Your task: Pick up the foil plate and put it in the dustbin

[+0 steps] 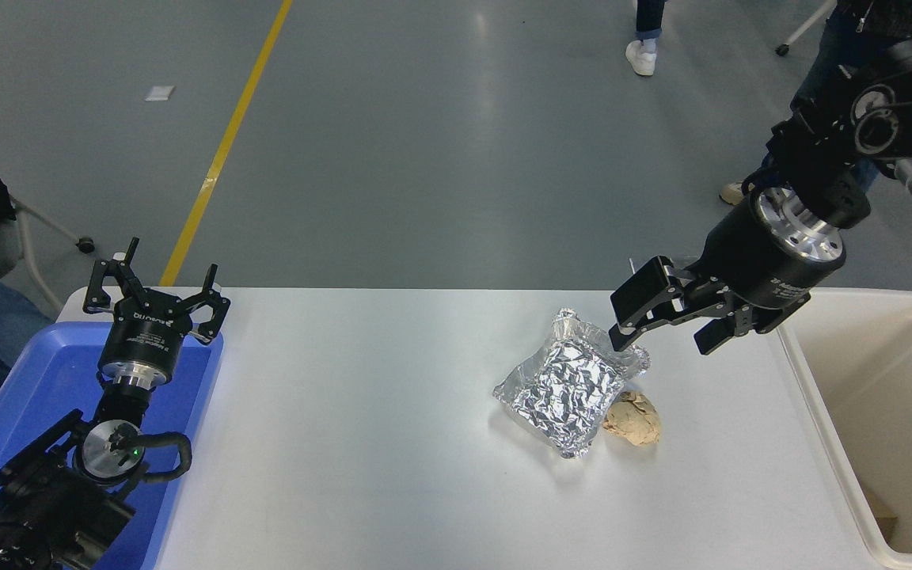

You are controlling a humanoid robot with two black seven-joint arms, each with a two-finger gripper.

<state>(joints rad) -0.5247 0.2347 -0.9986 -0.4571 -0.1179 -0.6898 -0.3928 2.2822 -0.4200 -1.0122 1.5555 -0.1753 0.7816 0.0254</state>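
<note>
The foil plate [566,385] lies on the white table, right of the middle, crinkled and shiny. My right gripper [666,323] is open and empty, hanging high above the table, near the plate's far right corner in the picture, fingers pointing left and down. The cream-white dustbin [820,396] stands at the table's right end, to the right of the gripper. My left gripper [157,294] is open and parked at the lower left over a blue tray.
A small tan crumpled paper wad [632,419] lies against the plate's right edge. The blue tray [20,412] sits at the table's left end. A brown scrap [882,513] lies in the dustbin. People's legs [646,32] stand on the floor beyond the table.
</note>
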